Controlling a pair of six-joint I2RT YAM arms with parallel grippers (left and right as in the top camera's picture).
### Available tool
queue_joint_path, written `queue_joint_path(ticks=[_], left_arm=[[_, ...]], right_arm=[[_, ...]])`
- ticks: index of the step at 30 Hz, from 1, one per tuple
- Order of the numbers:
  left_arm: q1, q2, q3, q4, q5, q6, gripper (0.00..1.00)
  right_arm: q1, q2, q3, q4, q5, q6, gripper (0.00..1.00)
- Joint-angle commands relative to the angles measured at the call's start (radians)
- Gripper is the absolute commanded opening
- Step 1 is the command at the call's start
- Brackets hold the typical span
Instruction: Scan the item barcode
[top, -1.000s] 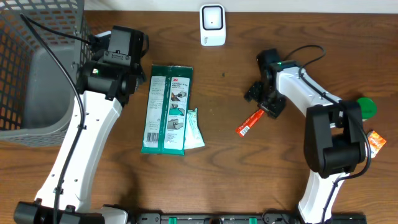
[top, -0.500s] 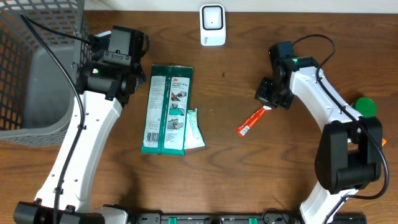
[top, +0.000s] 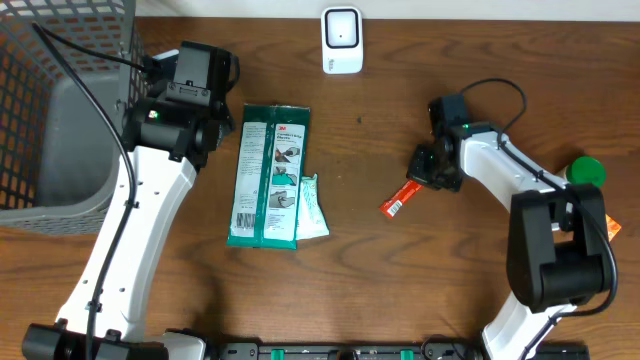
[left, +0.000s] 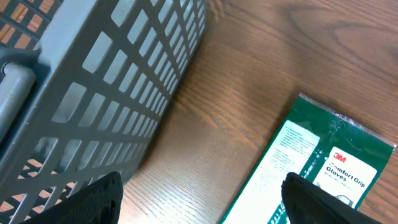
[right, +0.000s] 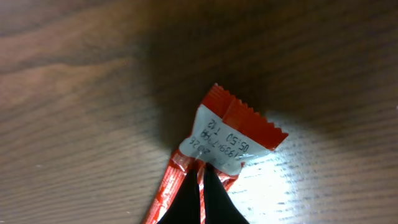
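The red sachet (top: 400, 199) lies flat on the table (top: 400, 290), well apart from the white scanner (top: 341, 40). We see the right gripper (right: 201, 196) with its 2 fingers pressed together on the sachet's upper-right end. The left gripper (left: 202, 202) stands spread wide beside the basket (left: 93, 93).

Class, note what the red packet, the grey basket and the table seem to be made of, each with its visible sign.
The red packet looks like glossy plastic film: crimped zigzag end seal. The grey basket looks like matte moulded plastic: uniform lattice walls. The table is wood or wood-look laminate, smooth: brown grain lines.
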Motion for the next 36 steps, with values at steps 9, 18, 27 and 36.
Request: queue_joint_path(ticks=[9, 18, 27, 36], left_arm=[[0.002, 0.004, -0.005, -0.003, -0.014, 0.013, 0.82], [0.002, 0.004, -0.005, -0.003, -0.013, 0.013, 0.82], [0.002, 0.004, -0.005, -0.003, -0.014, 0.013, 0.82], [0.002, 0.004, -0.005, -0.003, -0.013, 0.013, 0.82]], right_arm=[[0.002, -0.121, 0.091, -0.106, -0.119, -0.013, 0.06], [0.072, -0.148, 0.042, -0.229, -0.143, 0.132, 0.01], [0.209, -0.148, -0.129, -0.184, -0.065, 0.4, 0.02], [0.257, -0.148, -0.177, -0.074, 0.034, 0.486, 0.02]])
